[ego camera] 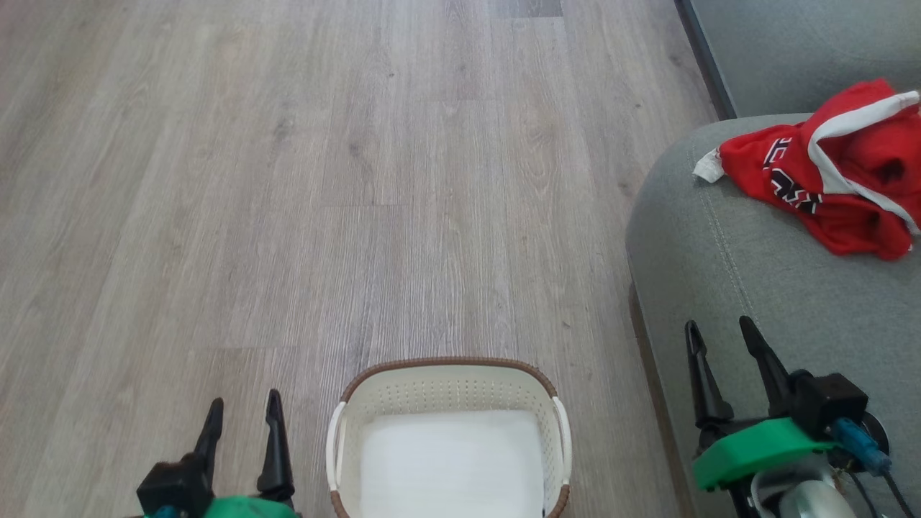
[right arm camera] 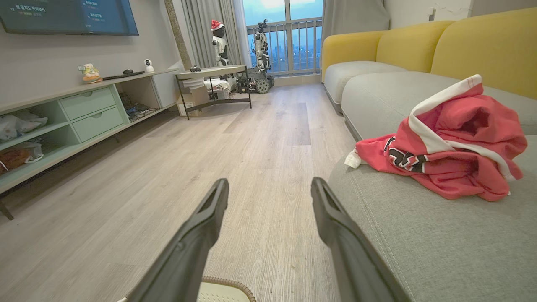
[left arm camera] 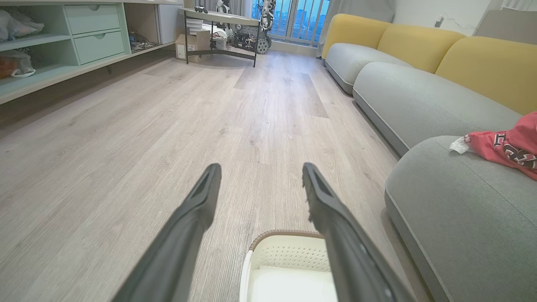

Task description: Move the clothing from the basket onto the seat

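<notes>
On the grey-green fabric seat (ego camera: 755, 302), matte red white-trimmed clothing (ego camera: 842, 187) near its edge could slide off; left gripper (ego camera: 245, 399) and right gripper (ego camera: 718, 324) gape empty.

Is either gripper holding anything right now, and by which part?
Nothing is held. The left gripper and right gripper both stand open and empty; the clothing lies on the seat, apart from both.

Red clothing (ego camera: 835, 180) crumpled on seat (ego camera: 748, 288); basket (ego camera: 450, 381) empty (floor).
</notes>
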### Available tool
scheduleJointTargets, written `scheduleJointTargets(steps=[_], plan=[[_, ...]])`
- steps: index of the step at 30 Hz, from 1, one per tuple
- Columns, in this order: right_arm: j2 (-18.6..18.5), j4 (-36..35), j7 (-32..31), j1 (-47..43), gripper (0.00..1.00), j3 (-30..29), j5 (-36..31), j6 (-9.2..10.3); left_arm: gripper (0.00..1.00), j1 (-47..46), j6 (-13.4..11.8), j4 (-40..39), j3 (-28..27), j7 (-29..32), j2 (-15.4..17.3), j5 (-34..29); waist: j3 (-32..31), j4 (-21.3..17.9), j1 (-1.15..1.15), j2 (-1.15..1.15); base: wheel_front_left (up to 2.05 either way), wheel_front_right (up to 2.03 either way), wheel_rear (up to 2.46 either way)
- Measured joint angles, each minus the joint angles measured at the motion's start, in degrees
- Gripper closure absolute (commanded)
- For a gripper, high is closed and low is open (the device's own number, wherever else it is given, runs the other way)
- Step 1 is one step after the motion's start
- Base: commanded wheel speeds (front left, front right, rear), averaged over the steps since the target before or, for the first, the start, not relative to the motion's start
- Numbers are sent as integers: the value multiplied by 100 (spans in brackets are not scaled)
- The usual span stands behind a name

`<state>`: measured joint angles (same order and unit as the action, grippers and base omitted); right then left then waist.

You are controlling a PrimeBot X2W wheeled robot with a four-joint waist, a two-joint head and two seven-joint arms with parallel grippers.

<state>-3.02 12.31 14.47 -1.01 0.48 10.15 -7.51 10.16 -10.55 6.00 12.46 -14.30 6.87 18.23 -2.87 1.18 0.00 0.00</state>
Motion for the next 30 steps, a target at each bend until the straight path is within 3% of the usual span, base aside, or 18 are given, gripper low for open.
scheduleJointTargets(steps=[17,18,24,30], plan=[[3,8,0,-1,0,-48,1,0,0,0,100,126,-40,0,-54,-141,0,-8,0,0,0,0,0],[3,9,0,-1,100,-51,1,0,100,0,100,151,-40,0,-56,-141,-2,-7,0,0,0,0,0],[3,524,-32,-221,100,-11,3,0,100,159,98,630,1,18,-80,-132,0,-8,0,0,0,0,0],[3,563,-98,-310,100,-20,368,0,100,193,156,684,-16,115,-92,224,16,-13,0,0,0,0,0]])
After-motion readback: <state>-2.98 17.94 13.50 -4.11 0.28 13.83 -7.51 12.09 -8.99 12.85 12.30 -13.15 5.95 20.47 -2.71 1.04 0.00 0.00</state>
